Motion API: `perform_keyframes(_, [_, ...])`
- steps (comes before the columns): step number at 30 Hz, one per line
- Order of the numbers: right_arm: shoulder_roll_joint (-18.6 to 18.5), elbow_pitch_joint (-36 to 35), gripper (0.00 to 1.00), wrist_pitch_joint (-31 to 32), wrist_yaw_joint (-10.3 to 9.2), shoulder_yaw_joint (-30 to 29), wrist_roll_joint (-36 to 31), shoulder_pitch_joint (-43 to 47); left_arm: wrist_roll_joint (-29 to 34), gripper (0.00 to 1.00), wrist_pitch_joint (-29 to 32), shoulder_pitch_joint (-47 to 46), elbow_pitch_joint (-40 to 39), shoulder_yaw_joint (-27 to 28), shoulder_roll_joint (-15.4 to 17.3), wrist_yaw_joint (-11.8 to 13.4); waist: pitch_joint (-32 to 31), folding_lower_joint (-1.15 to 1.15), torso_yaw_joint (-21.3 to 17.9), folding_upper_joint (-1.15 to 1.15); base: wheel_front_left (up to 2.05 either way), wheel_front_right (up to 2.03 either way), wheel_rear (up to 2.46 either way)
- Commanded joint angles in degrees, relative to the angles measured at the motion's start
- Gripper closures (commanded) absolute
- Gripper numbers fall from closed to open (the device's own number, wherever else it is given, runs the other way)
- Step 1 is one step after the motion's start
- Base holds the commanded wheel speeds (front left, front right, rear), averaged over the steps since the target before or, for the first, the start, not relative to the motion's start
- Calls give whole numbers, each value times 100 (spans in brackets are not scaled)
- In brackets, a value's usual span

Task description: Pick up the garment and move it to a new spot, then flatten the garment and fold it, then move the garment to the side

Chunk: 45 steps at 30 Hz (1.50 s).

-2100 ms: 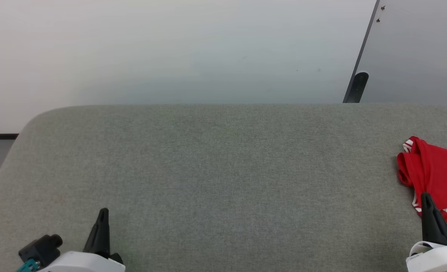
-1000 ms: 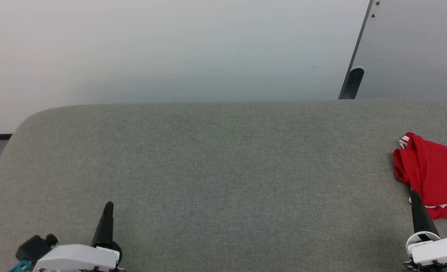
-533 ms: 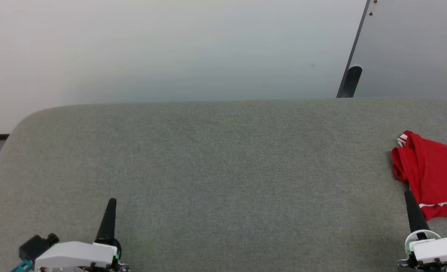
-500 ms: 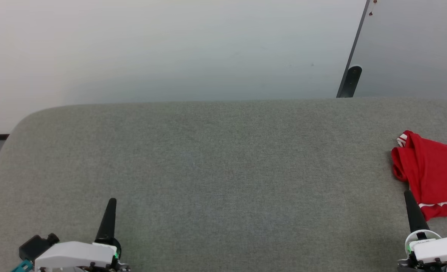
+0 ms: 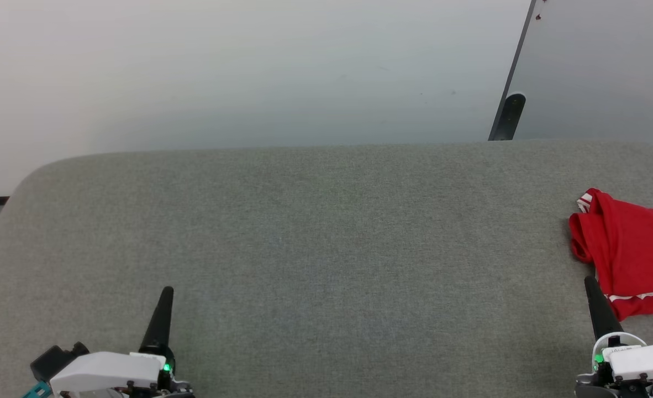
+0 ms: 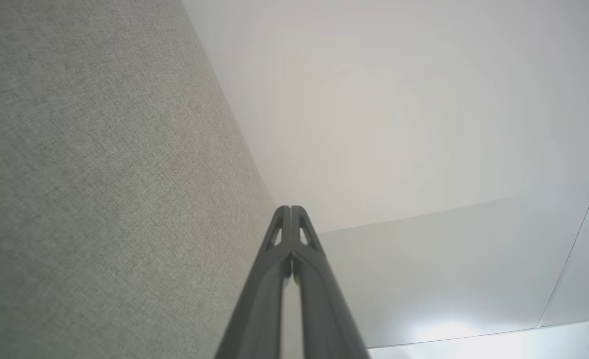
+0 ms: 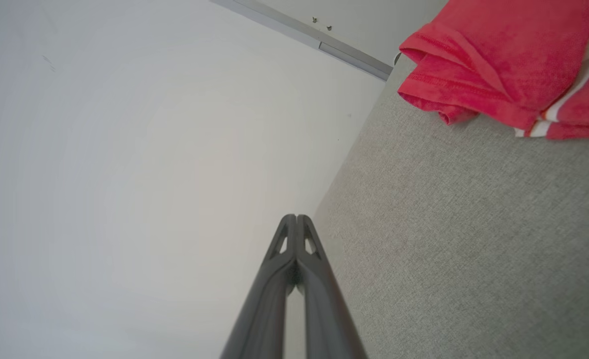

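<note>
The red garment (image 5: pixel 633 249) lies bunched at the right end of the grey bench (image 5: pixel 326 249). Over the bench's near edge, the left claw (image 5: pixel 166 293) and the right claw (image 5: pixel 588 283) are each pressed together, empty.

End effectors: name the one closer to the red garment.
The right end effector, its tip close beside the garment; the left end effector sits far across the grey surface.

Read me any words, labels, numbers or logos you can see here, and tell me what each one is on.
None can be read.
Faint dark print on the white casing behind the right gripper: too small to read.
The red garment: no print on the folds in view.
</note>
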Motion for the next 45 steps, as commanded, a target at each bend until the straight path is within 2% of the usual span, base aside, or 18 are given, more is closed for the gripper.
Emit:
perform_keyframes(1, [20, -12, 100, 35, -2, 17, 154, -123, -146, 100, 40, -109, -60, 27, -8, -14, 4, 0, -5, 0, 0, 0, 0])
perform_keyframes(35, [183, 122, 100, 421, -1, 28, 1769, -232, -1432, 100, 433, -162, -93, 134, -192, -19, 73, 0, -107, 0, 0, 0, 0])
perform_keyframes(45, [203, 138, 100, 461, -1, 30, 1925, -217, -1559, 100, 474, -171, -98, 145, -204, -20, 82, 0, -121, 0, 0, 0, 0])
